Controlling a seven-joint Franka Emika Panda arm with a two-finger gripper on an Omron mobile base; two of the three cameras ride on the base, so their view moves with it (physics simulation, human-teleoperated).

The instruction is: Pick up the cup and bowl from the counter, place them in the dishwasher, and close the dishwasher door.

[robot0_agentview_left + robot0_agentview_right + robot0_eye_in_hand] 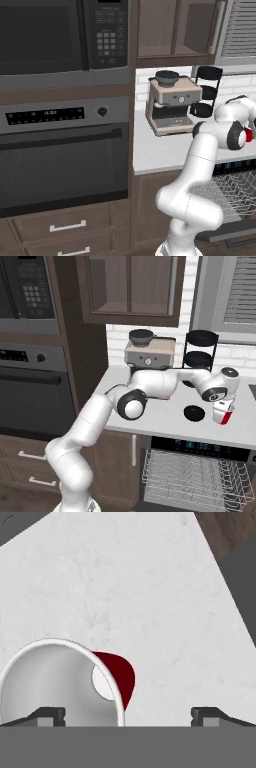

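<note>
The red cup stands on the light counter near its front edge, right of the dark bowl. My gripper hangs open just above the cup, pointing down. In the hand view the cup shows its white inside and pale rim at lower left. My gripper straddles its right wall, one fingertip over the inside, the other over bare counter. In the left base view, part of the cup peeks out behind the arm. The dishwasher below is open, with its wire rack pulled out.
A coffee machine and a black tiered stand stand at the back of the counter. The oven and microwave fill the wall to the left. The dishwasher door lies lowered under the rack.
</note>
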